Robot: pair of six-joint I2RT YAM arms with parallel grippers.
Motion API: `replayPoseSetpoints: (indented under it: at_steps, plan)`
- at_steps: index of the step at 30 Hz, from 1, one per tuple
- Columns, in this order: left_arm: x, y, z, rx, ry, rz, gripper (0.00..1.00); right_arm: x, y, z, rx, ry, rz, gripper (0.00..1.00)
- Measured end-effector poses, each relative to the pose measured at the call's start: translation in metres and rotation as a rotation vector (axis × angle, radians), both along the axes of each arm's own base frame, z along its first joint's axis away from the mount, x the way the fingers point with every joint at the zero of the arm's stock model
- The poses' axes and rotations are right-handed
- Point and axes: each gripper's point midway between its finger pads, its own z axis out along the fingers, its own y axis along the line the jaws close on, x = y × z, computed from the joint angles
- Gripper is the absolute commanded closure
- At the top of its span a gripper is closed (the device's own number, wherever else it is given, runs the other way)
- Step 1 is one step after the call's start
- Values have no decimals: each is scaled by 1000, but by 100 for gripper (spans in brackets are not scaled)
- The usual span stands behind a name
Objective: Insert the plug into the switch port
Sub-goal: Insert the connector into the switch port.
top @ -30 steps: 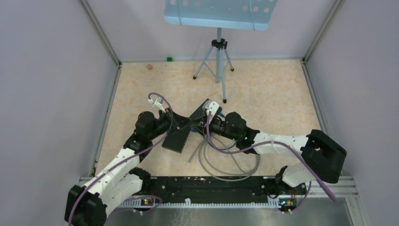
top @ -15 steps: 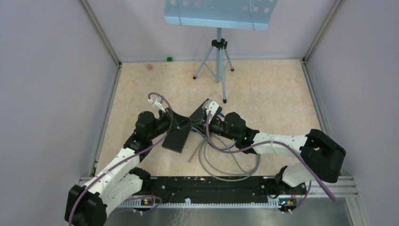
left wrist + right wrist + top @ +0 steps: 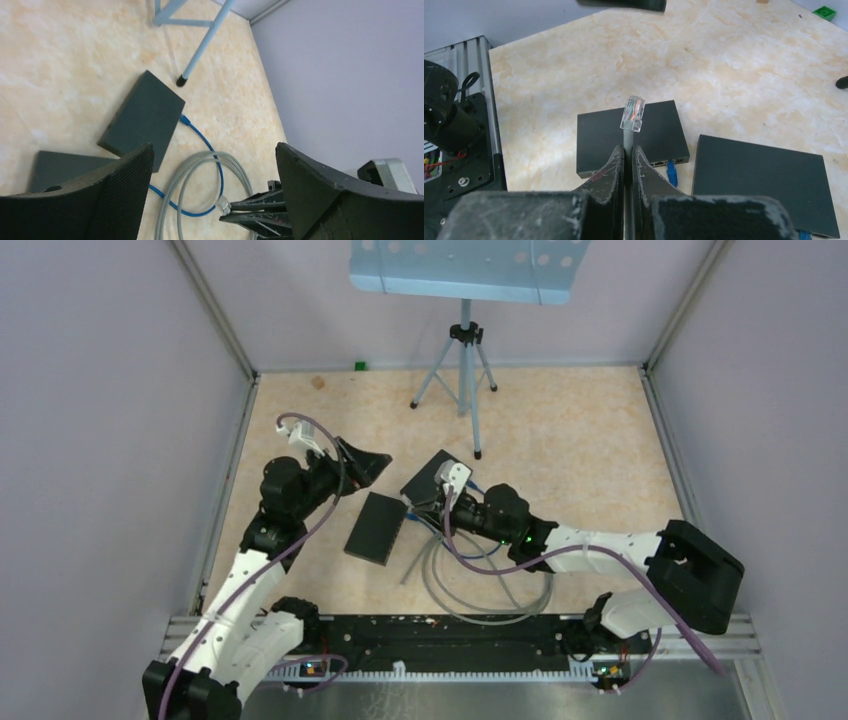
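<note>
The plug (image 3: 633, 114), a clear network connector on the end of a grey cable (image 3: 480, 592), is in the air, well above the tabletop (image 3: 560, 430) and near two dark switches. The right fingers (image 3: 616, 167) are pressed fully together on the cable directly behind the plug, so the plug stands out beyond their tips. The left fingers (image 3: 312, 182) are spread very wide and hold nothing; they hang over the tabletop, apart from both boxes.

In front of the plug lies the first switch (image 3: 631, 132). Its row of ports faces the right arm, and a blue cable (image 3: 671, 176) is already in one of them. The second switch (image 3: 764, 185) lies just beside it.

I think the step in hand is the approach: the plug is gripped but not yet at a port. The next move, as I judge it, calls for bringing the plug level with a free port, turning it to match the opening, and pushing straight in. Nothing steadies the switch, so it may slide.
</note>
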Motion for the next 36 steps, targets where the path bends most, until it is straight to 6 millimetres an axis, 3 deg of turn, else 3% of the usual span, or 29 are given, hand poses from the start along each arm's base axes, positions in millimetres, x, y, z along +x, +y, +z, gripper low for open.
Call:
replayPoseSetpoints:
  at_steps: [3,6,10,14,20,30,36]
  plan:
    - [7,11,16,28,-58,43,9,-5,-3,-5,-13,-2,19,100]
    - [9,20,5,77,-41,78,10,-10,-4,-12,-37,4,42,100]
    - [9,33,-31,158,26,128,12,-15,-2,-29,-92,17,84,100]
    - [0,45,-84,240,118,158,10,-20,2,-78,-221,89,134,100]
    - [-15,52,-133,292,207,152,13,-24,8,-134,-372,185,194,100]
    - [-22,59,-176,328,288,164,21,-22,16,-152,-431,197,226,100]
    - [-14,58,-178,324,268,165,23,-23,13,-166,-459,217,226,100]
